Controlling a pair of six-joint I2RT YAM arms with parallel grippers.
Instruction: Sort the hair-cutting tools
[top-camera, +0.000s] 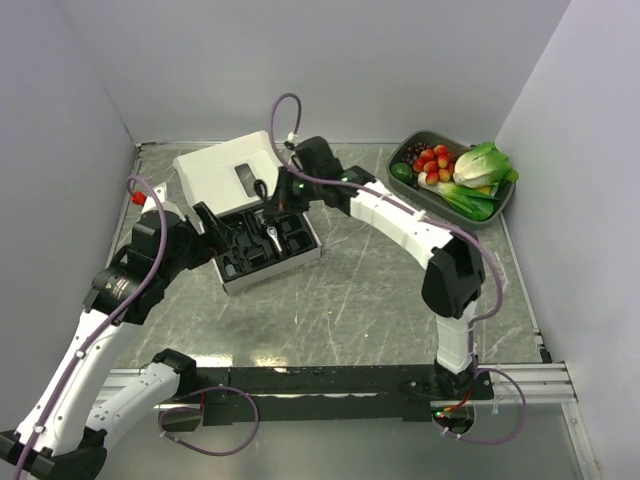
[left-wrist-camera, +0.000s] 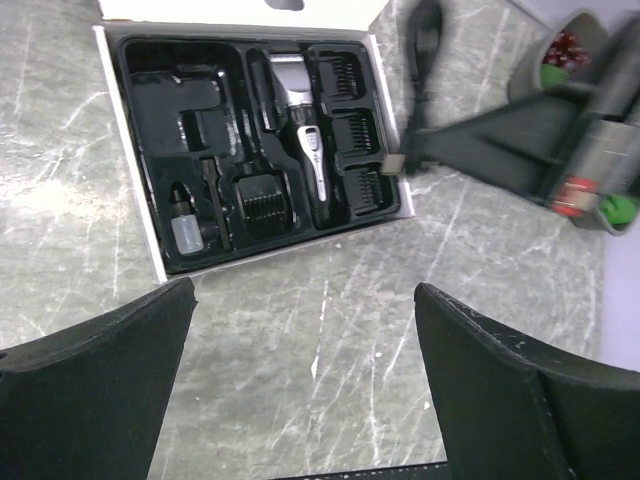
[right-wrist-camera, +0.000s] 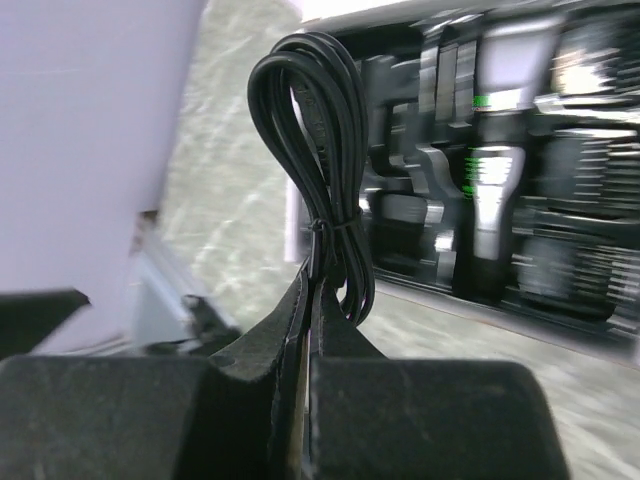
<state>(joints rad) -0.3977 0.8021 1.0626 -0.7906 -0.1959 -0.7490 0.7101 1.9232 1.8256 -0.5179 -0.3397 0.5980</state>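
Grey marbled tabletop (top-camera: 380, 300), pale walls. Right gripper (right-wrist-camera: 310, 290) is clamped on a tied black cord bundle (right-wrist-camera: 338, 190), held up just beside the black tray (left-wrist-camera: 135, 200). Left gripper (left-wrist-camera: 305, 300) is spread wide with nothing in it, poised near the tray's left edge. Clipper (left-wrist-camera: 308, 140) is seated in its centre slot. Likely step: cord to be set into a free compartment. Loop should be lowered flat, kept off the blade head, and released only once bottomed. Count: one clipper, four comb guards (left-wrist-camera: 350, 130) (three in the right column, one mid-tray), one small bottle (left-wrist-camera: 186, 232), one cord bundle
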